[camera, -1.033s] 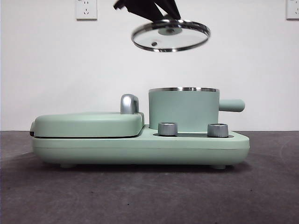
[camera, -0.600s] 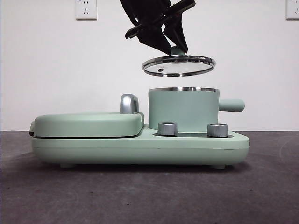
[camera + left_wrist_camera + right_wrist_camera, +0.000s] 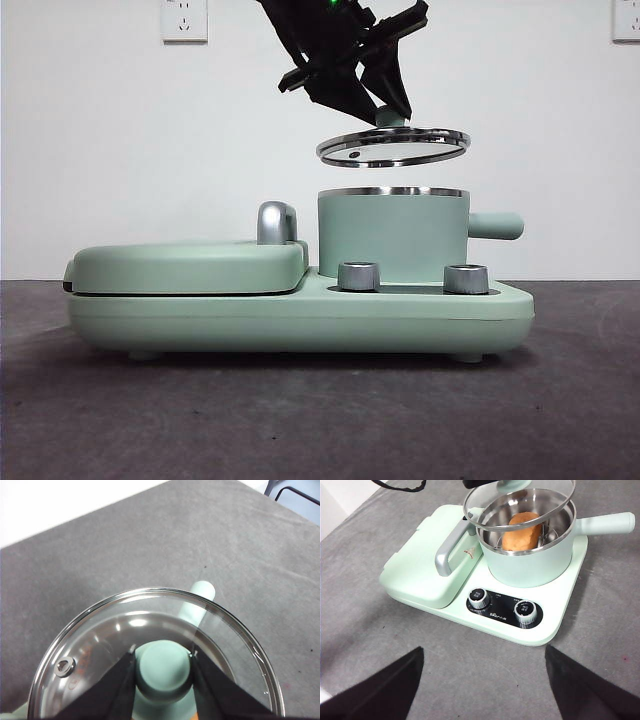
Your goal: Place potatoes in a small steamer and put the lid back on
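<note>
My left hand (image 3: pixel 385 108) is clenched on the mint knob of the lid (image 3: pixel 393 146), holding the glass disc in the air just above the small steamer (image 3: pixel 392 235), slightly tilted and clear of the steel rim. Through my right wrist camera I see the potato (image 3: pixel 522 531) lying inside the steamer on its rack. My right hand (image 3: pixel 484 680) hangs released over the grey worktop (image 3: pixel 365 630), near the cooker's two dials (image 3: pixel 502 606).

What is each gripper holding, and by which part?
The left gripper holds the lid by its knob. The right gripper is open and holds nothing.
</note>
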### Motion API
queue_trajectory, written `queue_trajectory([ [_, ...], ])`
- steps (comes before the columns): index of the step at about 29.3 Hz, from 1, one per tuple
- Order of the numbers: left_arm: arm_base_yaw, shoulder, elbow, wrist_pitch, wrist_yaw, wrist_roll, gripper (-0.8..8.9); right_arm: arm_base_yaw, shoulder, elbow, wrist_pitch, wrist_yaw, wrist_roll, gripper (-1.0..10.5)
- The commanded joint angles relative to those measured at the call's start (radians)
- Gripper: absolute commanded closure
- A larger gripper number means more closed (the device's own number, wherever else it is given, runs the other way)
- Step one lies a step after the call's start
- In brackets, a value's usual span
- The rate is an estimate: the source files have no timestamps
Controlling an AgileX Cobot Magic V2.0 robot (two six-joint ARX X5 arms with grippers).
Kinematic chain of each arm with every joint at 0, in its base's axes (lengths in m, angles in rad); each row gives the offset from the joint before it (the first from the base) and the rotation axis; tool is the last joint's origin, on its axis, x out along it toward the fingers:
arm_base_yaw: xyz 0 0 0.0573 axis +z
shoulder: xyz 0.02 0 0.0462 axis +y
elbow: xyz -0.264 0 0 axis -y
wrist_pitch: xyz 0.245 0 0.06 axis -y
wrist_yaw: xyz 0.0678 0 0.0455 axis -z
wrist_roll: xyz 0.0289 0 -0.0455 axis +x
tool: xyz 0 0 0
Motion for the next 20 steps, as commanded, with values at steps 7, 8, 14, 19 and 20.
queue_trajectory([
  [7, -0.011, 0.021, 0.033, 0.031, 0.001, 0.051, 7.99, 0.011, 0.005, 0.008, 0.008, 0.0, 0.014, 5.6],
  [8, -0.011, 0.026, 0.033, 0.032, 0.001, 0.05, 7.99, 0.011, 0.005, 0.008, 0.008, 0.0, 0.014, 5.6],
  [14, -0.011, 0.078, 0.033, 0.046, 0.001, 0.05, 7.99, 0.011, 0.005, 0.008, 0.008, 0.0, 0.014, 5.6],
  [19, -0.011, 0.087, 0.033, 0.045, 0.001, 0.051, 7.99, 0.011, 0.005, 0.008, 0.008, 0.0, 0.014, 5.6],
  [20, -0.011, 0.087, 0.033, 0.044, 0.001, 0.051, 7.99, 0.011, 0.005, 0.008, 0.008, 0.0, 0.014, 5.6],
])
